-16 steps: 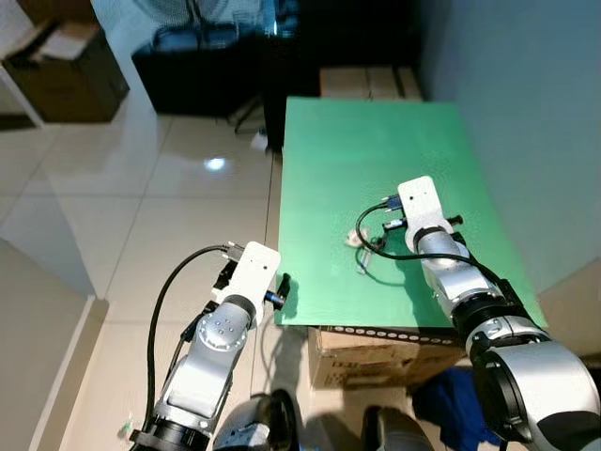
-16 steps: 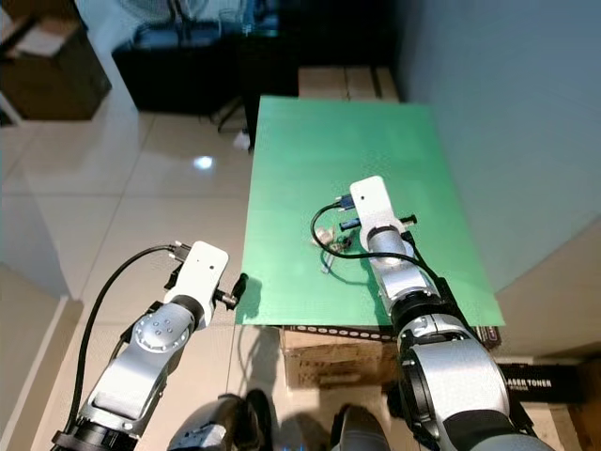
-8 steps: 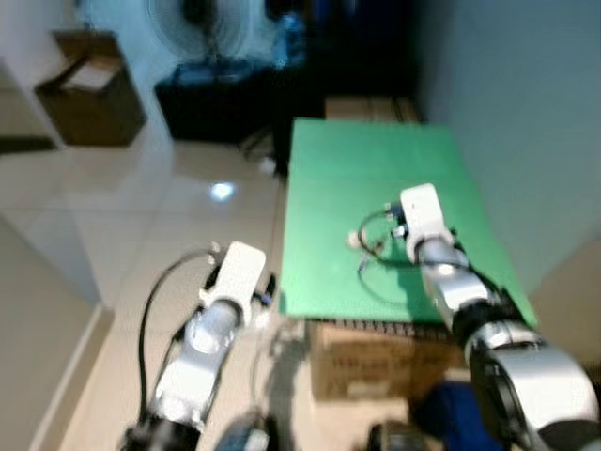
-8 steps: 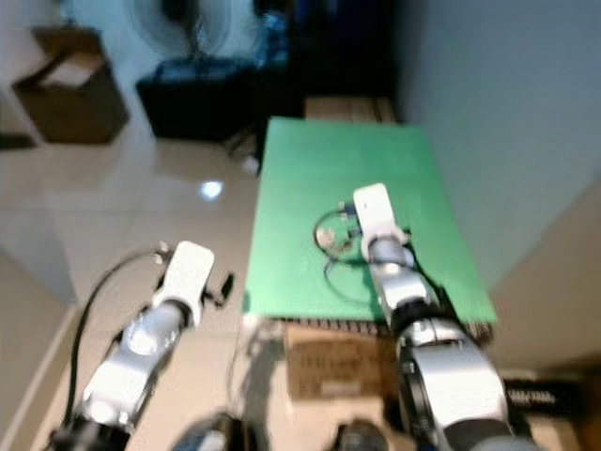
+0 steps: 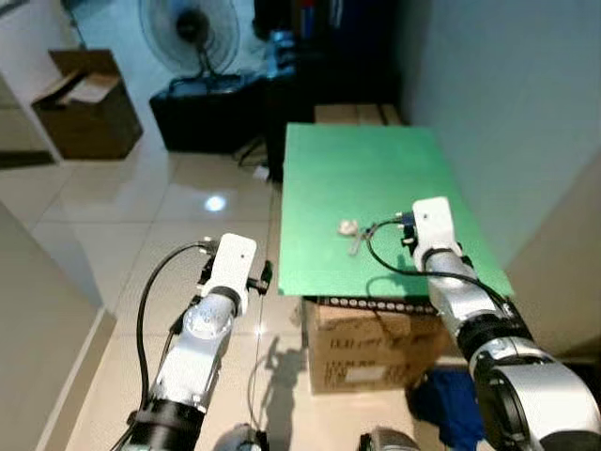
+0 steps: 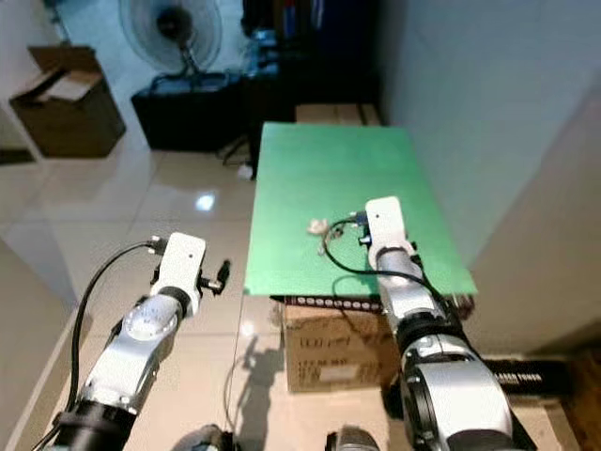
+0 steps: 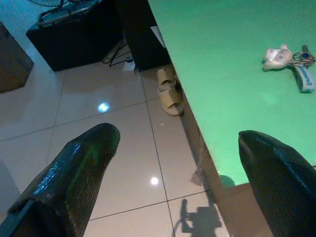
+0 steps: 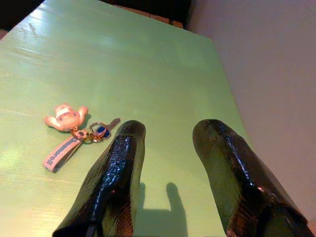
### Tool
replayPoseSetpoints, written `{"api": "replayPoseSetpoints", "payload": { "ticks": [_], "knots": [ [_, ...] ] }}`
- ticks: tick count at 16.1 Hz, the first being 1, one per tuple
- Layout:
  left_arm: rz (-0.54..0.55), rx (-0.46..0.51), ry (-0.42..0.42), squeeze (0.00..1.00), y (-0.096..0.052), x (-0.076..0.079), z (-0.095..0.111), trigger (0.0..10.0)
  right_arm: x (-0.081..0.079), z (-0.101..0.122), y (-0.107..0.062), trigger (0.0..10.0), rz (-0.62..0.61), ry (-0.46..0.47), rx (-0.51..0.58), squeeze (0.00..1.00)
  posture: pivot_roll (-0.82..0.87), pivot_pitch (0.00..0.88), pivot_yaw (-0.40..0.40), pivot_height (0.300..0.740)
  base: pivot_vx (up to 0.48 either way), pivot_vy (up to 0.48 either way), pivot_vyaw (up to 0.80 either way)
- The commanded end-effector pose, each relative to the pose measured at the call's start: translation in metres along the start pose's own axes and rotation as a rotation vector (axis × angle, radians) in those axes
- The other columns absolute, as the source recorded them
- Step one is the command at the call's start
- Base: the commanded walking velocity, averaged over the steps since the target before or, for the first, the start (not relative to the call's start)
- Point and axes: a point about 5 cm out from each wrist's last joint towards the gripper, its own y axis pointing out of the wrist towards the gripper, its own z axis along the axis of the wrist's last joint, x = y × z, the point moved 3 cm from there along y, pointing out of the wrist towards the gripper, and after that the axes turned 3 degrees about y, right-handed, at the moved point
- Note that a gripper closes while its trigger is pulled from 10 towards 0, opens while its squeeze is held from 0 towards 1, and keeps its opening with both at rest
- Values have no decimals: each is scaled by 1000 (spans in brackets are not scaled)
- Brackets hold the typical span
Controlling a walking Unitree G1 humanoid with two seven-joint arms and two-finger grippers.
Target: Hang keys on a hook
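One bunch of keys [image 8: 79, 134] lies flat on the green worktop [image 5: 357, 178], near its front half: a pale figure charm, a ring, a pale strap; key blades too small to count. Right gripper [image 8: 168, 148] hovers just beside the bunch, fingers parted, nothing between them. Left gripper [image 7: 177, 163] held off the worktop's left edge over the tiled floor [image 5: 113, 216], fingers wide, empty. One cardboard box [image 5: 376, 348] under the worktop, partly hidden. One pair of slippers [image 7: 168, 91] by the worktop. One standing fan [image 5: 188, 28], top cut off; another cardboard box [image 5: 84, 113] at far left.
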Motion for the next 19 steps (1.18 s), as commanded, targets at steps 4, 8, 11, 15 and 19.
{"api": "replayPoseSetpoints", "payload": {
  "ticks": [4, 8, 11, 15, 19],
  "knots": [
    [2, 27, -27, 0, 7, -5, 5, 10000, -7, 11, 2, 10000, 15, 1, 31, 0, -141, 0, 59, 723, 0, 0, 0],
    [0, 29, 0, 0, 8, -8, 1, 10000, -9, 10, 2, 10000, 16, -1, 26, 0, -142, 0, 65, 723, 0, 0, 0],
    [-5, 34, 7, 0, 9, -8, 1, 10000, -11, 11, 2, 10000, 20, -4, 29, 0, -146, 0, 69, 723, 0, 0, 0],
    [3, 49, 37, 0, 13, -8, 6, 10000, -9, 10, 1, 10000, 19, -5, 32, 0, -154, 0, 71, 723, 0, 0, 0],
    [3, 59, 35, 0, 14, -4, 9, 10000, -6, 10, 1, 10000, 9, -8, 36, 0, -159, 0, 68, 723, 0, 0, 0]
  ]
}}
